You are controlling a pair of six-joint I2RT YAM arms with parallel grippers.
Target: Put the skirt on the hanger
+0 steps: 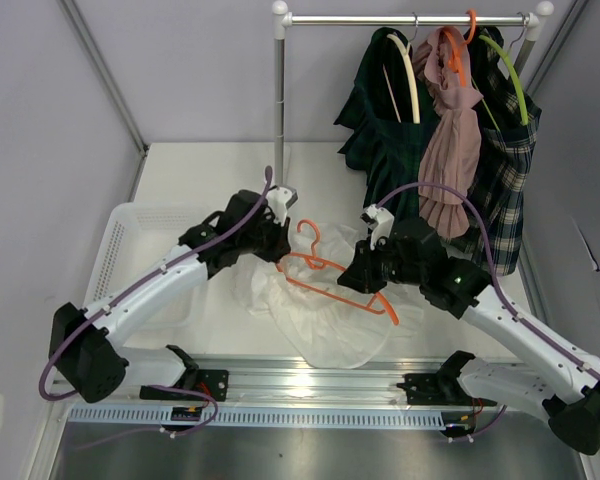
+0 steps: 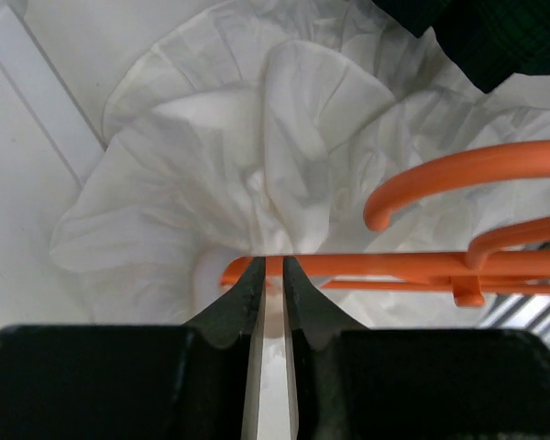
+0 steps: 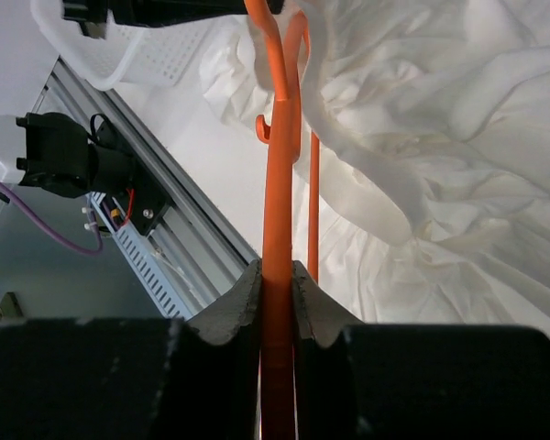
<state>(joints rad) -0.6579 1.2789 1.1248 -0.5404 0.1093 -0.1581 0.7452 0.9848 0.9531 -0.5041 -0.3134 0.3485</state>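
A crumpled white skirt (image 1: 325, 325) lies on the table between the two arms. An orange hanger (image 1: 332, 270) is held above it, hook toward the back. My right gripper (image 3: 277, 268) is shut on one arm of the hanger (image 3: 279, 183), at its right end (image 1: 368, 282) in the top view. My left gripper (image 2: 269, 266) hovers at the hanger's left end (image 2: 243, 271), above the skirt (image 2: 211, 174). Its jaws stand a narrow gap apart with nothing pinched between them; the hanger's bar runs just past the fingertips.
A white perforated basket (image 1: 130, 235) sits at the left. A garment rack (image 1: 280, 100) at the back right carries dark green, pink and plaid clothes (image 1: 450, 150) on hangers, close behind the right arm. A metal rail (image 1: 310, 385) runs along the near edge.
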